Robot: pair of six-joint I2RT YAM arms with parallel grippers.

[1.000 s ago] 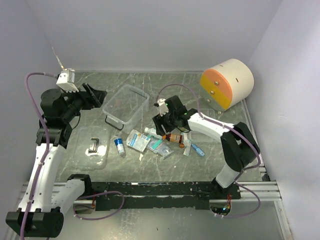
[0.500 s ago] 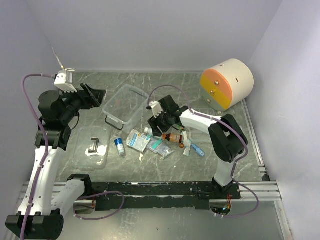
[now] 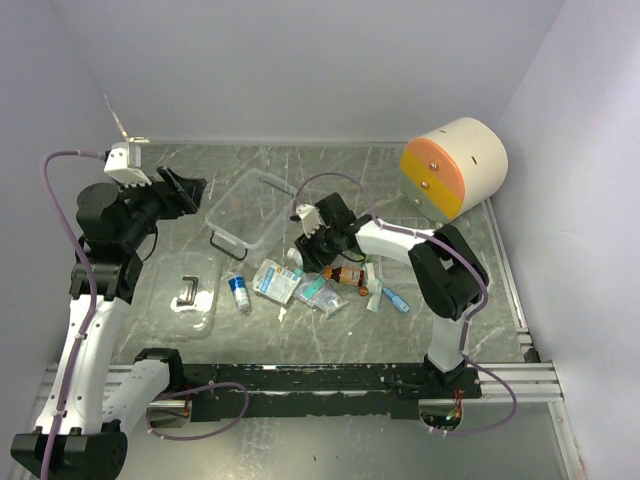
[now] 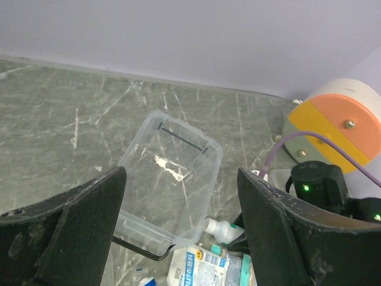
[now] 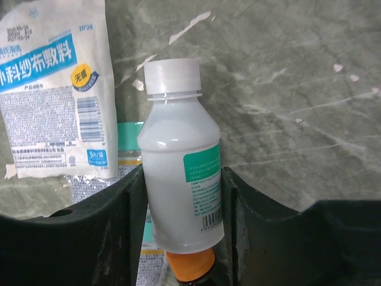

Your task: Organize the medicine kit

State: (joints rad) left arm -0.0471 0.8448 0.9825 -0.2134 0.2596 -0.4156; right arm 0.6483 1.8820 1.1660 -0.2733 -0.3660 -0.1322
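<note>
The medicine kit's clear box point(image 3: 250, 208) stands open at mid-table and also shows in the left wrist view point(image 4: 169, 179). Its clear lid with the black handle point(image 3: 187, 292) lies flat to the left. My right gripper point(image 3: 312, 248) is down at the box's near right corner. In the right wrist view it point(image 5: 180, 196) is shut on a white bottle with a green label point(image 5: 178, 143), both fingers against the bottle's sides. The bottle lies low over the table point(image 3: 296, 260). My left gripper point(image 3: 188, 188) is open and empty, raised left of the box point(image 4: 181, 173).
A brown bottle with an orange cap point(image 3: 345, 274), white and blue gauze packets point(image 3: 277, 280), foil packets point(image 3: 320, 295), a small blue-labelled tube point(image 3: 239, 293) and a blue tube point(image 3: 396, 300) lie in front of the box. A large cream cylinder with an orange face point(image 3: 455, 167) sits back right.
My right gripper has moved left and down onto the white bottle beside the box. My left arm has drawn slightly back to the left.
</note>
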